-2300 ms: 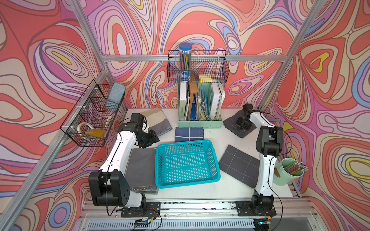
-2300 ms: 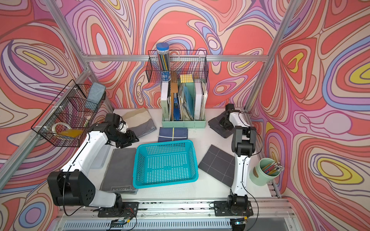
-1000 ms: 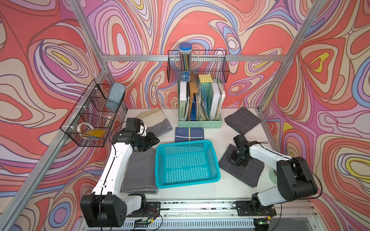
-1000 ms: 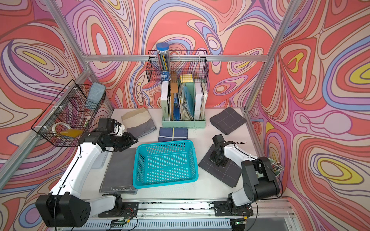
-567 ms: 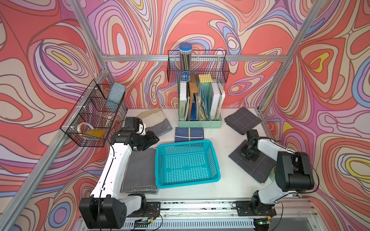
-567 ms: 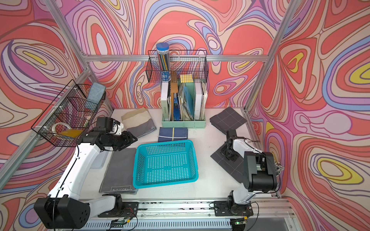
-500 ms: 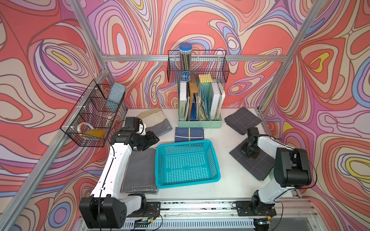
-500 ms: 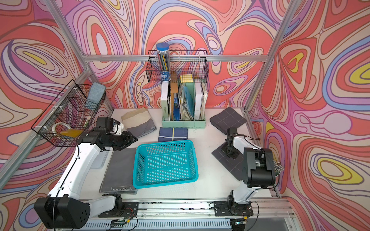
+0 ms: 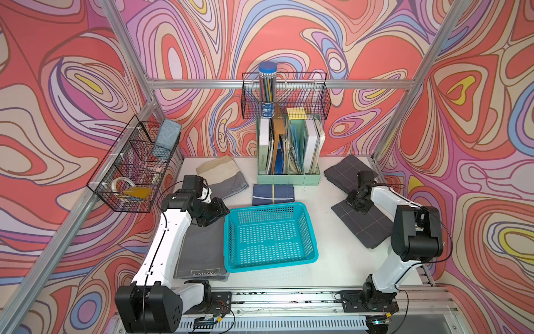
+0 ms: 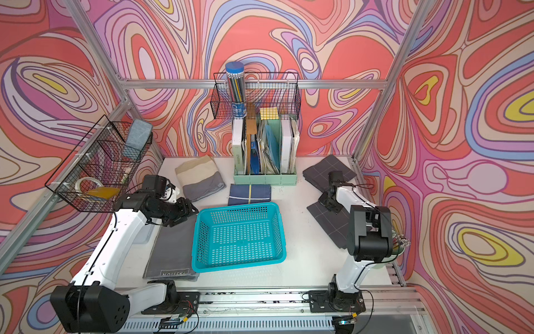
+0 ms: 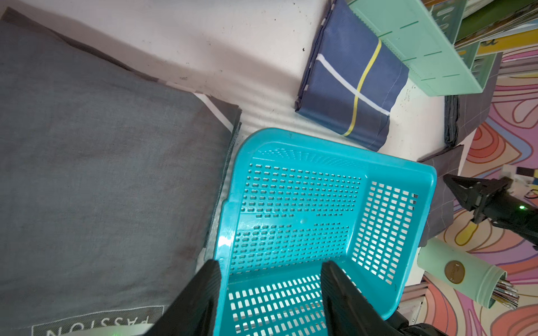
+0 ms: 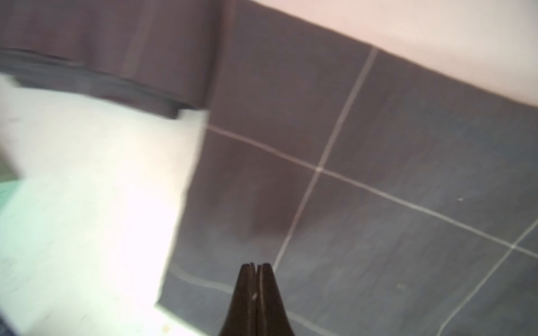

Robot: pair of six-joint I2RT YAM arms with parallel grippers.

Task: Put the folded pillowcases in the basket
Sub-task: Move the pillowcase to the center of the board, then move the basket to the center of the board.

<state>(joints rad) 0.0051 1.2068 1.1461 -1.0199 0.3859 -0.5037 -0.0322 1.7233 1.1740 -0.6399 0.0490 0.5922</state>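
Note:
The turquoise basket stands empty mid-table. A folded pillowcase, dark grey with pale check lines, lies flat to the basket's right. My right gripper is shut, with its tips down on that cloth's far corner and nothing between them. At the basket's far left corner my left gripper is open. One of its fingers is outside the left wall and the other is over the inside.
Another checked grey cloth lies back right and a navy one behind the basket. A beige-grey one lies back left, and a large grey cloth left of the basket. A mint file holder stands at the back, a green cup front right.
The right gripper, shut, has slid the checked pillowcase right and back, away from the basket. The left gripper stayed at the basket's corner and opened slightly wider.

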